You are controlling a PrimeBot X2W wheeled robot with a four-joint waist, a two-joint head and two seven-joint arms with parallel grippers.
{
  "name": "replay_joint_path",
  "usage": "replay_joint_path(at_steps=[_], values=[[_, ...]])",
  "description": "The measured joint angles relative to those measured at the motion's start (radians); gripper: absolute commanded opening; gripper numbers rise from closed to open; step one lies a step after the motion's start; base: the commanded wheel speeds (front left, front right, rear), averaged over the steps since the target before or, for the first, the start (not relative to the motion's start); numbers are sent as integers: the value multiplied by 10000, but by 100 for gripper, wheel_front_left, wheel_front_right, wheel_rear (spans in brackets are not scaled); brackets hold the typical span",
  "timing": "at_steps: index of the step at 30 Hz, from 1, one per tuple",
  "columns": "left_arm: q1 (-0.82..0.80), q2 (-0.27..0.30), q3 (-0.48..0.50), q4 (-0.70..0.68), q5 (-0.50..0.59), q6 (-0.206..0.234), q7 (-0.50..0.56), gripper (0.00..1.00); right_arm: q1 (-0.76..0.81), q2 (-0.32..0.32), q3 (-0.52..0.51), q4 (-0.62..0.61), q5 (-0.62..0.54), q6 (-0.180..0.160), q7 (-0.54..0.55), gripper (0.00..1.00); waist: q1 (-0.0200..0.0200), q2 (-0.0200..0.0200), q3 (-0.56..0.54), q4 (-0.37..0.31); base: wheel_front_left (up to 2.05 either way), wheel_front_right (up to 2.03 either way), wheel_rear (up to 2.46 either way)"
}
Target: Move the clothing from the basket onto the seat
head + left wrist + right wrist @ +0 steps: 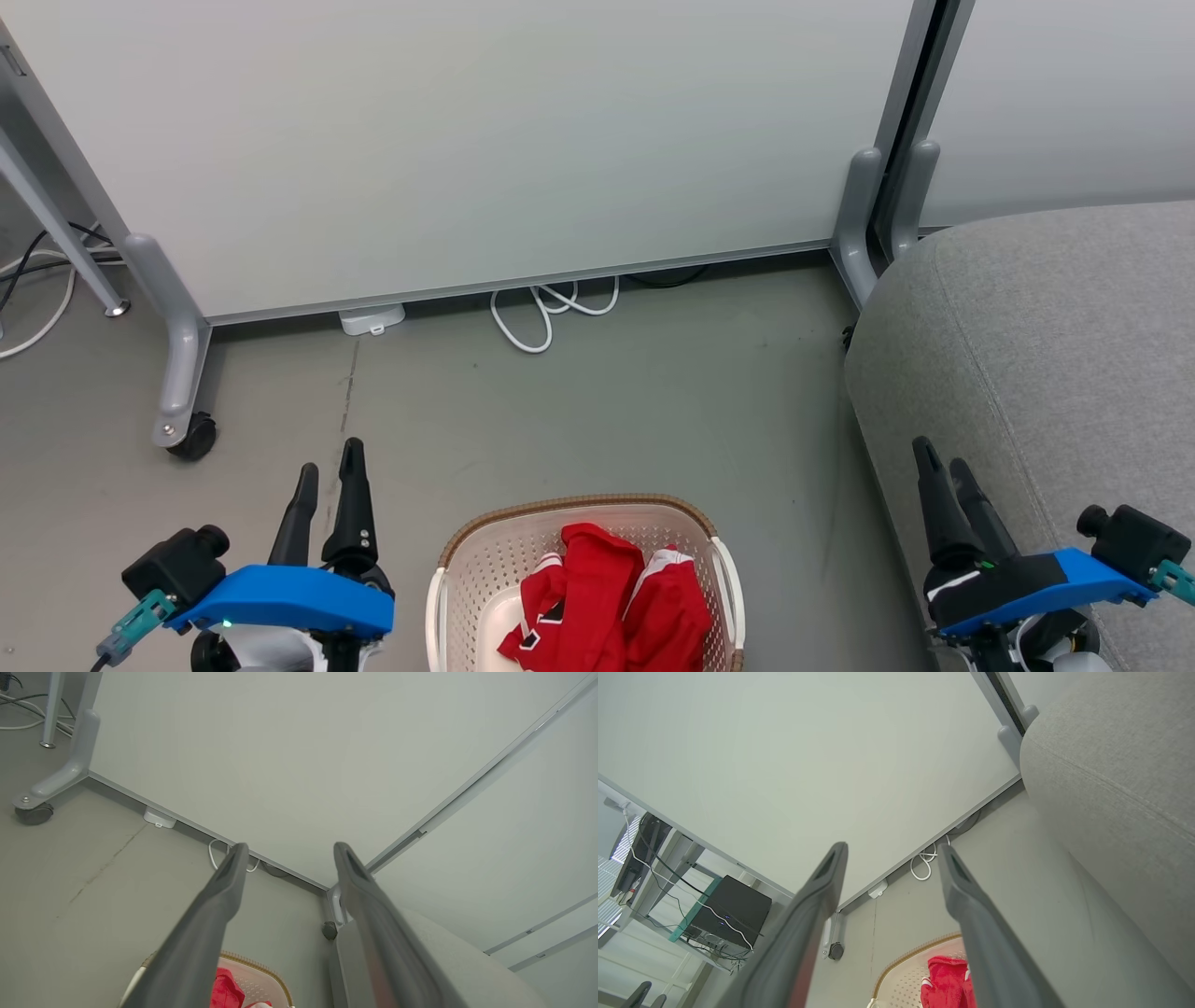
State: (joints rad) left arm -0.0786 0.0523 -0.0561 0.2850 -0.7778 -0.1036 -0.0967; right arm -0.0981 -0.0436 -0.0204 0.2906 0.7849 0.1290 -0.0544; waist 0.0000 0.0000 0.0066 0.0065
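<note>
The clothing [602,607] is seen heaped inside the basket [504,546], red folds with white trim bunched toward the middle and the right side. The basket is set on the grey floor [597,411], at the bottom centre of the head view, its brown rim arching across the top. The seat [1055,355] is found to the basket's right, apart from it, with a strip of floor left between the two.

The left gripper [330,455] is held over the floor to the left of the basket, clear of its rim, and its jaws are spread wide with nothing between them. The right gripper [939,454] is held on the other side, in front of the seat's rounded edge; the fabric is not touched. Its jaws are parted too, and nothing is gripped.

In the left wrist view, a scrap of red and a stretch of rim are caught low between the fingers. In the right wrist view, the red heap is picked out at the bottom edge, with the seat looming at the right.

Behind it all, a pale partition [485,140] is stood on castors, and a white cable [551,313] is looped at its foot.
</note>
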Motion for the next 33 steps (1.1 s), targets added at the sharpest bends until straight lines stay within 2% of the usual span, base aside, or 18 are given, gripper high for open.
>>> replay_joint_path(at_steps=[22,33], values=[[-114,38,-391,249,2357,-105,-606,100,-17,-10,84,-157,-2548,2,-173,100,0,0,27,17,0,0,0],[-168,35,-529,364,3193,-119,-859,100,-22,-13,150,-190,-3597,2,-291,100,0,0,34,33,0,0,0]])
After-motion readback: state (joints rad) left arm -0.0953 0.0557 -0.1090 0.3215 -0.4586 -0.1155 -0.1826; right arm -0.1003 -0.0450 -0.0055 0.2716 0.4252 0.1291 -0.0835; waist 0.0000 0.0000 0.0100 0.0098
